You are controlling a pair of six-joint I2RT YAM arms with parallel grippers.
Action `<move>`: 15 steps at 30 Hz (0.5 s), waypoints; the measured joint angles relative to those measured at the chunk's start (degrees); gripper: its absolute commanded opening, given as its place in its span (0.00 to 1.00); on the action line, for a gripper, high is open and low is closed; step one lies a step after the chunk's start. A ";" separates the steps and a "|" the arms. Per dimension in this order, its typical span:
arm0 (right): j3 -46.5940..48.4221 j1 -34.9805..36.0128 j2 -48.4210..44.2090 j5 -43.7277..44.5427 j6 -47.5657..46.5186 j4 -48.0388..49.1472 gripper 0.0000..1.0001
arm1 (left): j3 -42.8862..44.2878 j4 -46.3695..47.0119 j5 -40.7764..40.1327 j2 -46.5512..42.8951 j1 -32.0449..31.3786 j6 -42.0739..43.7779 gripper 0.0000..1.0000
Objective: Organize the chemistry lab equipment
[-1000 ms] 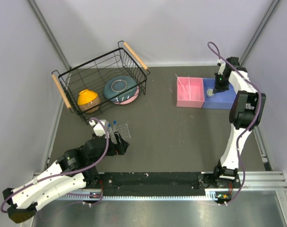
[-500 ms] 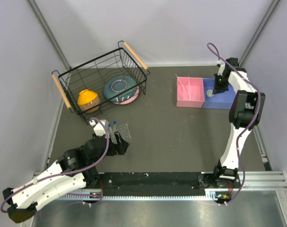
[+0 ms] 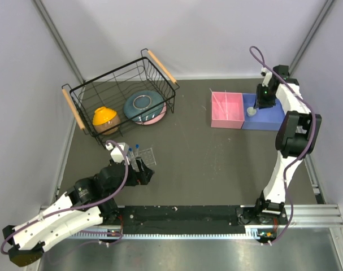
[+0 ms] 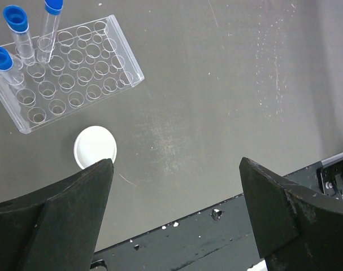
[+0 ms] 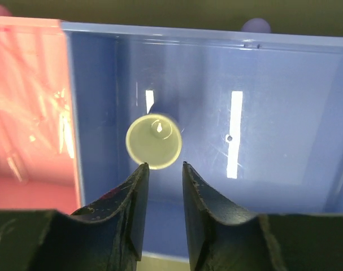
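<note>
Over the blue bin (image 5: 273, 113), right hand (image 5: 164, 165) barely parted, white cup (image 5: 153, 141) lying free below; left hand (image 4: 176, 164) gapes wide, empty.

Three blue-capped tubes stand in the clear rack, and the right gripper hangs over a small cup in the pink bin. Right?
Wrong bin. The right wrist view shows the small cup in the blue bin, next to the pink bin. The right gripper hangs over it, and three blue-capped tubes stand in the clear rack.
</note>
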 measured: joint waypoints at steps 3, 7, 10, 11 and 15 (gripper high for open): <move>-0.96 0.00 -4.57 -0.33 -0.37 -0.33 0.36 | 0.35 -0.35 0.11 -0.35 0.00 -0.07 0.99; -3.39 0.00 -12.63 -1.92 -1.44 0.02 0.42 | 0.74 -0.61 0.42 -0.59 0.00 -0.33 0.99; -6.40 0.00 -19.23 -5.01 -3.17 0.13 0.47 | 0.87 -1.29 0.87 -0.57 0.00 -0.72 0.99; -7.91 0.00 -21.64 -6.56 -4.09 0.24 0.48 | 0.92 -1.62 1.16 -0.57 0.00 -0.96 0.99; -15.34 0.00 -30.88 -14.10 -8.44 0.57 0.53 | 1.01 -2.97 1.79 -0.24 0.00 -1.75 0.99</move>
